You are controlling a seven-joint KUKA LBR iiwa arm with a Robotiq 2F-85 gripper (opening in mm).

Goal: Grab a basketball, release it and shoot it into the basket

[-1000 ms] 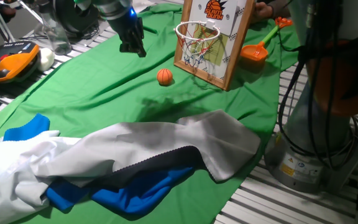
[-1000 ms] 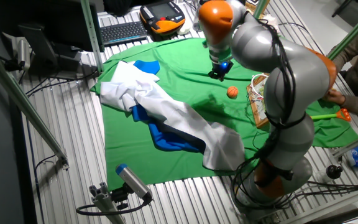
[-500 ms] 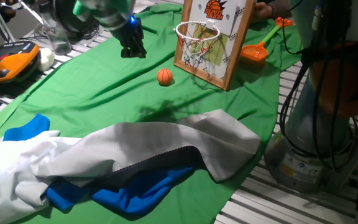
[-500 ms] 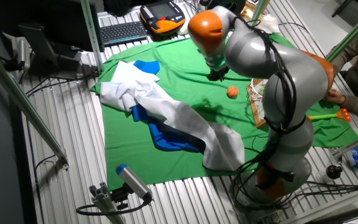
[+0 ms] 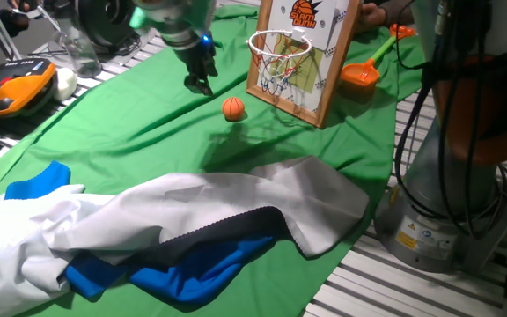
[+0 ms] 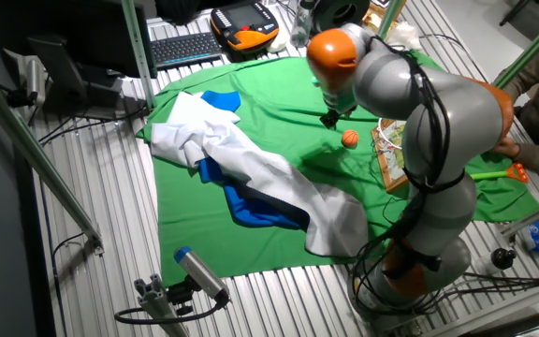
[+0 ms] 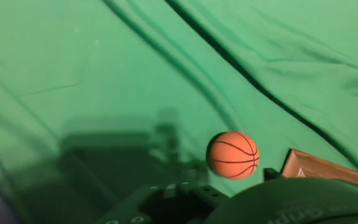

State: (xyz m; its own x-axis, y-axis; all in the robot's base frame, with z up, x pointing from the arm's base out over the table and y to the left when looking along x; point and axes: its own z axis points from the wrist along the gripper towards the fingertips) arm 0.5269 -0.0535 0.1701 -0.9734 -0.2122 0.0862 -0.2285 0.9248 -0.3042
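The basketball [image 5: 233, 108], a tiny orange ball with dark seams, lies on the green cloth just in front of the basket. The basket has a white hoop [image 5: 275, 46] with a red, white and blue net on a wood-framed white backboard [image 5: 311, 40]. My gripper [image 5: 202, 81] hangs low over the cloth, a little to the left of the ball and behind it, open and empty. In the other fixed view the gripper [image 6: 328, 119] is up and left of the ball [image 6: 350, 139]. The hand view shows the ball [image 7: 232, 155] low and right of centre, beside a corner of the wooden frame [image 7: 303, 165].
An orange toy shovel [image 5: 362, 72] lies right of the backboard. A heap of white and blue cloth [image 5: 183, 224] covers the near part of the green cloth [image 5: 130, 132]. A teach pendant [image 5: 11, 88] and a keyboard [image 6: 181, 47] lie at the table's left side. The robot base [image 5: 465, 176] stands at the right.
The gripper has swung right and down toward the ball, and the hand has turned. The ball and basket have not moved.
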